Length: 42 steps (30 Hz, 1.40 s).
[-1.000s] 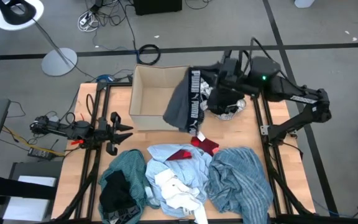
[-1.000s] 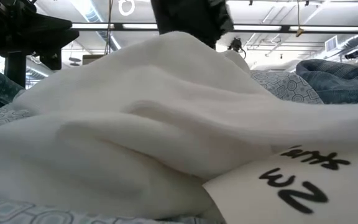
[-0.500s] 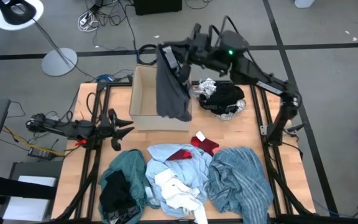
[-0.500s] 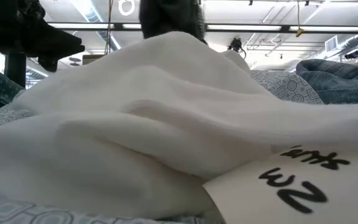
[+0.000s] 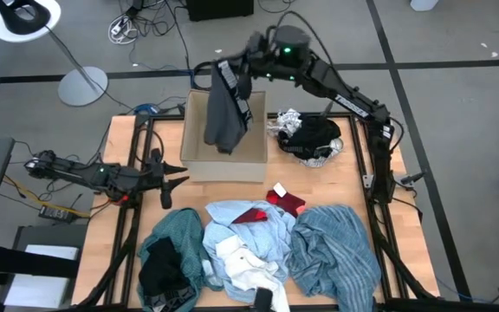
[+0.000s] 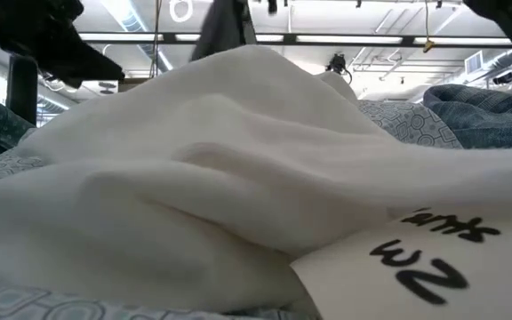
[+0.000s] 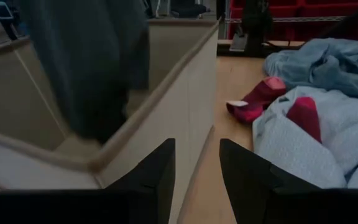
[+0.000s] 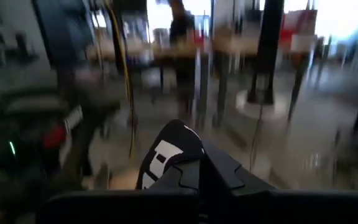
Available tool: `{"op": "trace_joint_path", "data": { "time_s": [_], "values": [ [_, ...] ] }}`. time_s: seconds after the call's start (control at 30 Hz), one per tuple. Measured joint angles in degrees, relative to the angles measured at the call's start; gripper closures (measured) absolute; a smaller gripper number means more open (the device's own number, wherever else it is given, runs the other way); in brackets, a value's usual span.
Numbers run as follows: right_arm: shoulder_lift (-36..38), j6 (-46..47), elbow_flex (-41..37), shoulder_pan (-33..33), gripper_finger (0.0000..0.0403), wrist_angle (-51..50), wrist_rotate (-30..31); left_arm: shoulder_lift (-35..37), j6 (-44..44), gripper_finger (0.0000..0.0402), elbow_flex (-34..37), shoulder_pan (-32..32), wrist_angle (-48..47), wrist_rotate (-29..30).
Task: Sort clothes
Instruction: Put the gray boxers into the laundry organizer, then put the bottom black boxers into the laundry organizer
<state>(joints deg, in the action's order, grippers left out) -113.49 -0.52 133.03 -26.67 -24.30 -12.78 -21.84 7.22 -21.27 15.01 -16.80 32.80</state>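
My right gripper [image 5: 232,74] is high over the tan cardboard box [image 5: 193,160], shut on a dark grey garment [image 5: 225,113] with a white-lettered waistband. The garment also shows in the left wrist view [image 7: 86,62] and the low view [image 6: 225,27]. My left gripper [image 5: 170,178] is open and empty, level at the box's near left corner; it also shows in its wrist view [image 7: 194,180]. Teal [image 5: 176,236], black [image 5: 161,264], light blue [image 5: 254,227], white [image 5: 241,260], red [image 5: 286,201] and grey-blue striped [image 5: 332,247] clothes lie in a pile on the table's near half. My right gripper pinches the garment's lettered waistband [image 8: 166,152] between its two fingers at the garment's top edge. The garment hangs slack below the fingers, lifted clear of the table. Its lower end [image 7: 98,127] dips between the box walls; whether it touches the box floor, I cannot tell.
A heap of black and white-patterned cloth [image 5: 310,137] lies at the far right of the table beside the box. The white garment [image 6: 238,178] fills the low view. Bare wood [image 5: 314,178] shows between the box and the near pile.
My right gripper has swung from above the far right heap toward the table's left and far edge, sinking slightly, with the dark grey garment. The garment has gone from draping beside the box's right wall to hanging over the box's inside.
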Motion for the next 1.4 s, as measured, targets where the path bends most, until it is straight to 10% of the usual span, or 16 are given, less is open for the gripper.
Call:
{"op": "trace_joint_path", "data": {
  "time_s": [0.37, 0.8, 1.4],
  "values": [
    [-3.6, -1.7, -0.1, 0.7, 0.0333, -26.3, -1.7, -6.4, 8.2, 0.0270, -9.8, 0.0, -12.3, -0.4],
    [-1.9, -2.5, 0.0, 1.1, 0.0193, -30.9, -1.9, -14.4, 12.7, 0.0270, -16.9, 0.0, -16.0, -4.3],
    [0.3, -4.8, -0.1, -0.2, 0.0186, -55.1, 8.4, -20.6, 21.8, 0.0270, -19.4, 0.1, -16.0, -9.2]
  ]
}}
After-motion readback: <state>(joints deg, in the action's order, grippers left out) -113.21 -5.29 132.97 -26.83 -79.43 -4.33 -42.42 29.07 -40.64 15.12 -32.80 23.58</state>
